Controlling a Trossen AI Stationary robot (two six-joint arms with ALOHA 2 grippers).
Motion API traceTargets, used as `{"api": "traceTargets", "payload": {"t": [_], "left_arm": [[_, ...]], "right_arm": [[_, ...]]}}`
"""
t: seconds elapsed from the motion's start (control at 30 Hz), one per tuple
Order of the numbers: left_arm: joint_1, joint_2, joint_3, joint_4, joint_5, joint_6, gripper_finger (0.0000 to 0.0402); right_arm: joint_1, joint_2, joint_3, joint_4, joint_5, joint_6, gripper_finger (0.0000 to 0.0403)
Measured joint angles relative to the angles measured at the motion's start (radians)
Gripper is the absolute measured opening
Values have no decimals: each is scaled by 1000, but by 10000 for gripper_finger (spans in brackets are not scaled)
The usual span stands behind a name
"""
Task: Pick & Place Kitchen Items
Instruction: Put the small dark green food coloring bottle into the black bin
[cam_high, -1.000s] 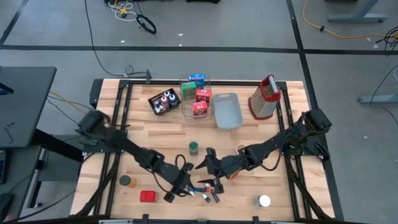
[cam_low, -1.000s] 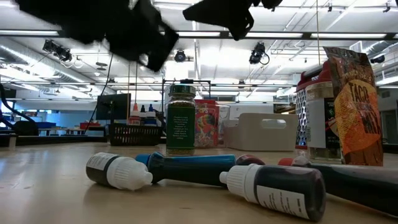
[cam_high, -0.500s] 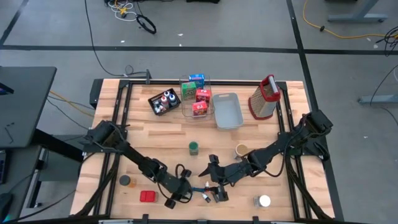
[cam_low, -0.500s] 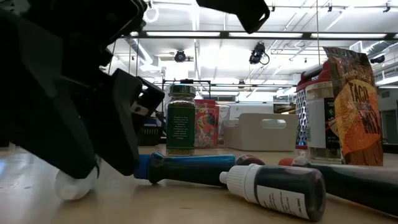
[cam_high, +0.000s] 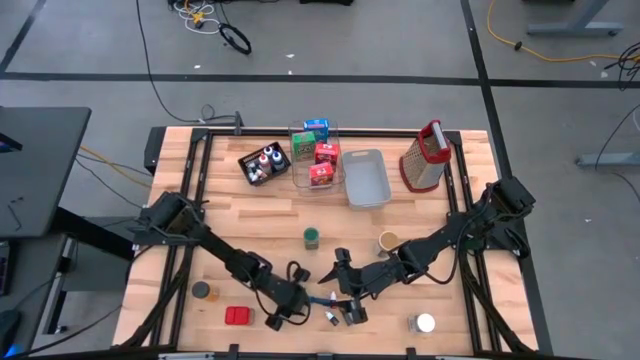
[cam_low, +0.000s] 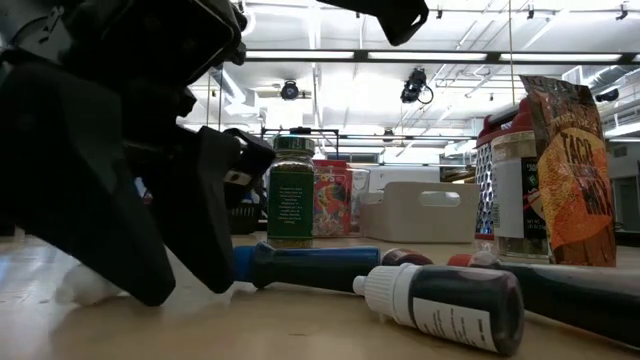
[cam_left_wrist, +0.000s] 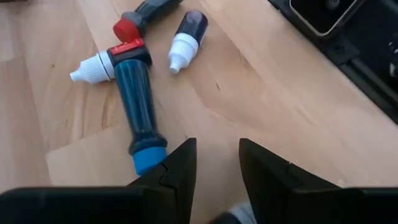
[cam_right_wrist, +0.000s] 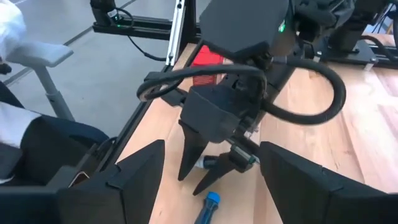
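Near the table's front edge my left gripper (cam_high: 283, 312) stands open, its fingertips (cam_low: 150, 290) down at the wood. It is over a small bottle, of which only a white bit (cam_low: 85, 287) shows. Just beyond lie a dark blue tube (cam_left_wrist: 138, 106), a red-capped tube (cam_left_wrist: 140, 18) and a dark dropper bottle with a white cap (cam_left_wrist: 186, 37), all flat on the table. My right gripper (cam_right_wrist: 214, 186) hangs open above the table and faces the left gripper across these items. My left gripper comes down slanting from the table's left, with a finger on either side of the small white-capped bottle (cam_left_wrist: 239, 214). The fingers hide the bottle's body, so I cannot tell whether they touch it. The bottle lies on the table.
A green spice jar (cam_high: 312, 237), a small can (cam_high: 388, 242), a grey can (cam_high: 202, 290), a red box (cam_high: 237, 316) and a white-lidded jar (cam_high: 424, 323) stand about. At the far edge are a black tray (cam_high: 264, 163), clear bin (cam_high: 316, 155), grey-blue tray (cam_high: 365, 177) and grater (cam_high: 424, 158).
My left gripper has come down onto the table over the small white-capped bottle, tipping further downward, with the same gap between its fingers. The bottle, in plain view before, has shifted along the table and now shows only as a white bit beside the fingers.
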Motion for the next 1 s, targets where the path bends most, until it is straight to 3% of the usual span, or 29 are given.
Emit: {"api": "traceTargets", "payload": {"t": [0.23,0.33,0.6,0.77,1.0], "left_arm": [[14,-63,43,-83,-2,101,128],[14,-124,78,-213,-5,89,128],[3,-146,153,-571,-57,-199,151],[4,-142,153,-633,-113,-435,191],[5,-142,154,-604,-120,-613,216]], "right_arm": [[0,0,0,10,-10,1,272],[0,0,0,11,-10,1,272],[0,0,0,16,-10,0,272],[0,0,0,25,-10,0,272],[0,0,0,25,-10,0,272]]}}
